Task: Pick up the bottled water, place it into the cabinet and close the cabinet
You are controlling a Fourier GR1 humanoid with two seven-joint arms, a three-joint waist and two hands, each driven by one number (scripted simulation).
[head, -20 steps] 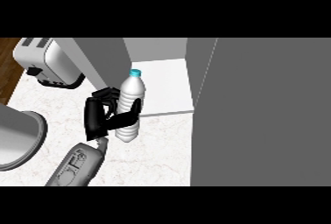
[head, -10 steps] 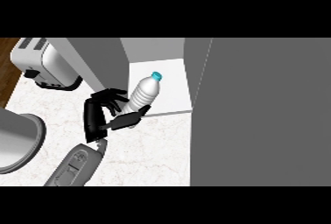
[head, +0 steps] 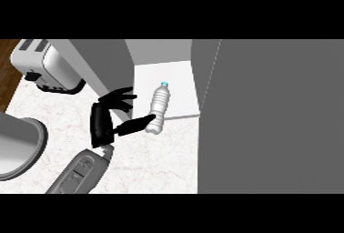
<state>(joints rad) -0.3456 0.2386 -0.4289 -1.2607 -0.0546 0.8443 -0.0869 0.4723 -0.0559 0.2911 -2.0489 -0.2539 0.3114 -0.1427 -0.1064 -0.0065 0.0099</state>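
Now ribbed clear bottled water (head: 159, 109) beside open-fingered left hand (head: 107, 118).

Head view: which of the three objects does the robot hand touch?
The bottled water, blue-capped, at the cabinet opening: the left robot hand touches its base. The toaster and the grey pot stand apart.

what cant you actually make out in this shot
- Right hand: it shows nowhere in the head view.
- Cabinet interior: only part of the white shelf shows; the large grey door at the view's right hides the rest.
- Bottled water: whether it rests on the shelf edge or hangs free of it cannot be told; the label is too small to read.
- Left hand: whether its thumb touches the bottle's base is unclear.
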